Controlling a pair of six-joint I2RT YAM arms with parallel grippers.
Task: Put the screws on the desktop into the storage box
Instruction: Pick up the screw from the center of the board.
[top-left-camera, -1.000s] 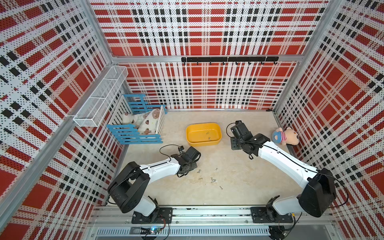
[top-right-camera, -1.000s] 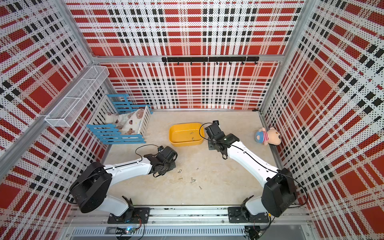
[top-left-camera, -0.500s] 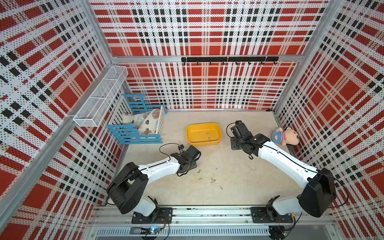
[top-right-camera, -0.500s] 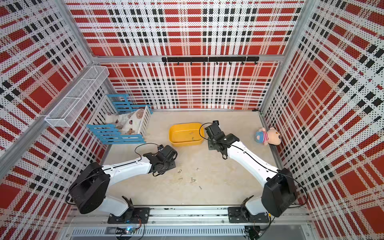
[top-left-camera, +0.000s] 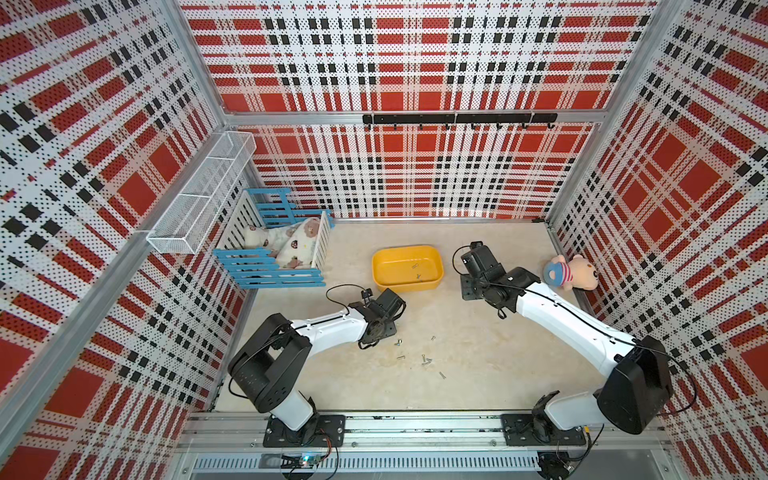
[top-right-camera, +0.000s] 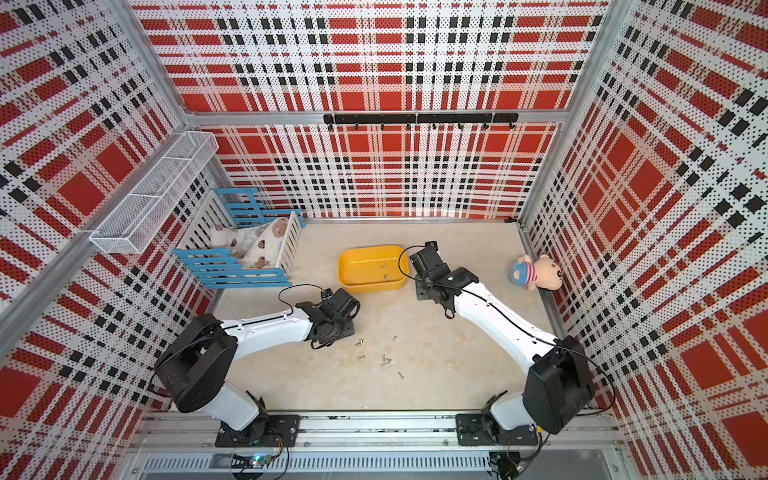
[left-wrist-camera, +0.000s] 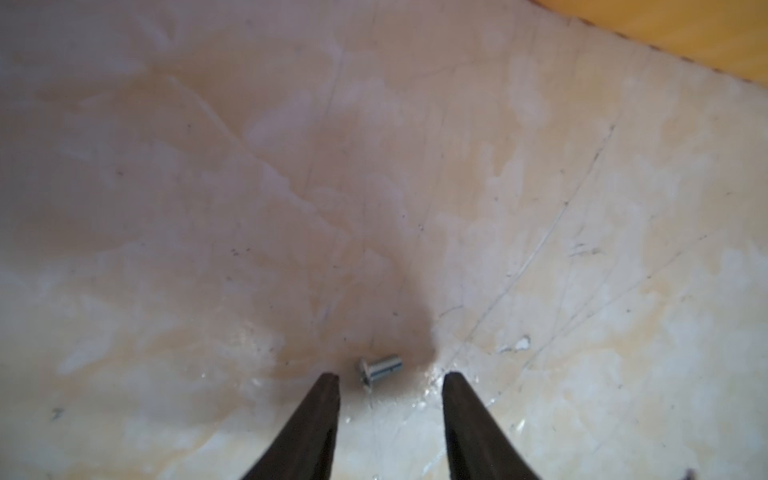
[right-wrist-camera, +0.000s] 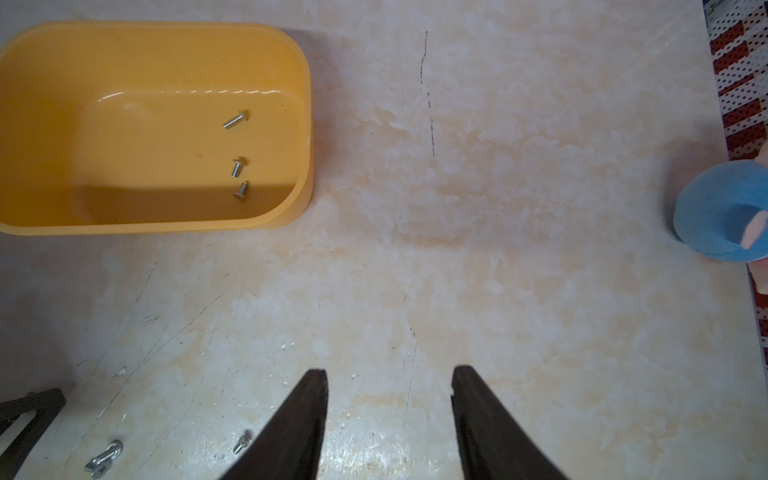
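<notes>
Screws: three in storage box, several loose on counter. Your left pincer has just parted its jaws; one screw lies unheld at its tips. Right pincer gapes empty. Regrasp needed.

Three screws in storage box, perhaps six more on desktop before it, plush toy right
</notes>
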